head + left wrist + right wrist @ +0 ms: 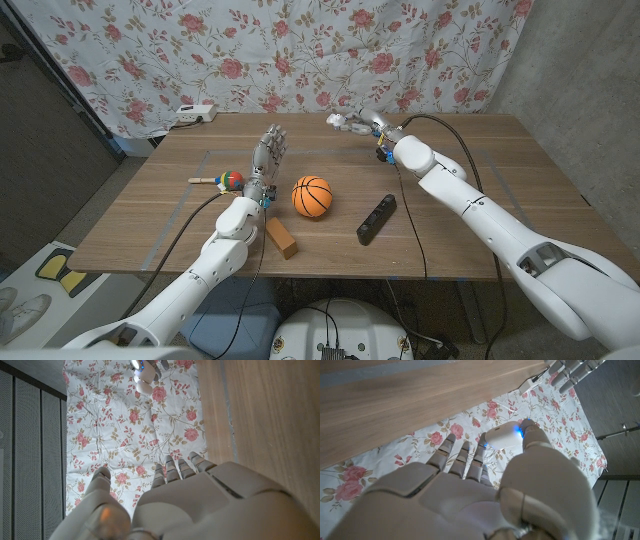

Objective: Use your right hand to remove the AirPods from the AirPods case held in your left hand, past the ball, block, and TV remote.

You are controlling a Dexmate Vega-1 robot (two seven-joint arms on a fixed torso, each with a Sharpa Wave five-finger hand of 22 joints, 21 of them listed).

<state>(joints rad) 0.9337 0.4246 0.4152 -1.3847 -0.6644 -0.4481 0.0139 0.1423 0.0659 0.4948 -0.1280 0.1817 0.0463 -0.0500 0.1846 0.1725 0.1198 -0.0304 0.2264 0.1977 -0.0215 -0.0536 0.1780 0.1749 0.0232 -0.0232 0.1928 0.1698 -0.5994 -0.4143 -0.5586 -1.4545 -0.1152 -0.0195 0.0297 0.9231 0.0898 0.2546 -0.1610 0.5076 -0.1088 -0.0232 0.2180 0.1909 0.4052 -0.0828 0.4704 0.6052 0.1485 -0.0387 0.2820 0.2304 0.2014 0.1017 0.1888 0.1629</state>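
step: we judge the case is not yet in the left hand; the pull-out has not begun.
right hand (345, 123): raised over the far side of the tabletop (500, 180), pinching a small white case (502, 437) between thumb and fingers, blue light at the thumb tip.
left hand (266, 158): upright near the tabletop's middle, fingers spread, holding nothing.
AirPods: we cannot tell if they sit inside; lid state unclear.
ball (311, 196): orange, just right of the left hand.
block (281, 238): near edge, beside the left forearm.
TV remote (377, 219): right of the ball, apart from both hands.
next: we judge the case must come across to the left palm, clear of the ball.
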